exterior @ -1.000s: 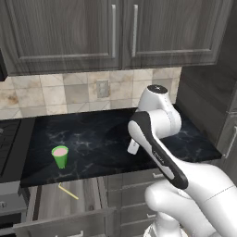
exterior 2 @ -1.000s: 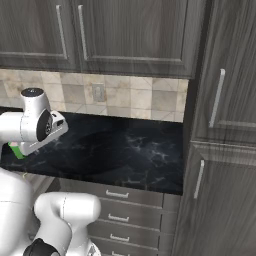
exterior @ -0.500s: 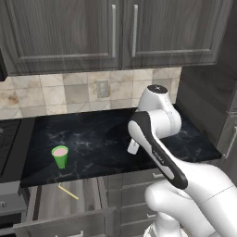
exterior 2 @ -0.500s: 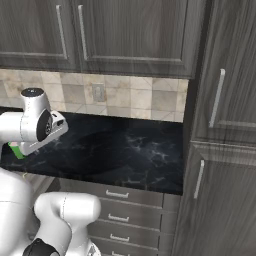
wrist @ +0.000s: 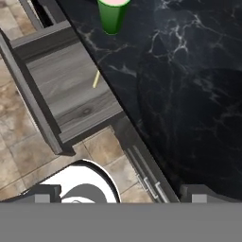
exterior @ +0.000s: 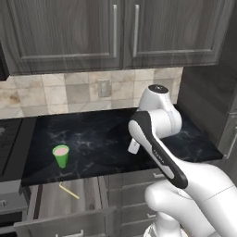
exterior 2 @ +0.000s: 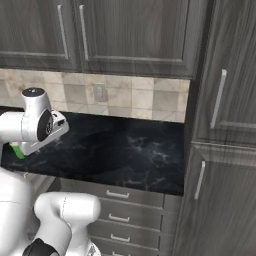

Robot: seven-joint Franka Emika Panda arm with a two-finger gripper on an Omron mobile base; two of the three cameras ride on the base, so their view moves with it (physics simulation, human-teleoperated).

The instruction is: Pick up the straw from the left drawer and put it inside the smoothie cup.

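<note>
Above the counter (exterior: 106, 139), dark grey wall cabinets (exterior: 120, 32) hang over a beige tiled wall (exterior: 69, 92) with an outlet (exterior: 103, 88); a tall grey cabinet (exterior 2: 225, 150) closes the right end, and a black stove (exterior: 9, 143) borders the left end. Black marble with pale veins makes up the counter, and the white arm (exterior: 157, 139) folds over its middle part. Below the counter's front edge at the left, the drawer (exterior: 51, 203) stands pulled out, its grey wood bottom exposed; narrower grey drawers (exterior 2: 117, 210) sit to its right. On the counter near the front left stands the green cup (exterior: 60, 156) with pink at its rim, upright. The straw (exterior: 69, 190) lies flat on the drawer bottom near its back, partly tucked under the counter's edge in the hand view, below the cup and apart from it. Only the two tips of the end effector (wrist: 118, 194) show, set wide apart with nothing between them, well away from both the straw and the cup.
</note>
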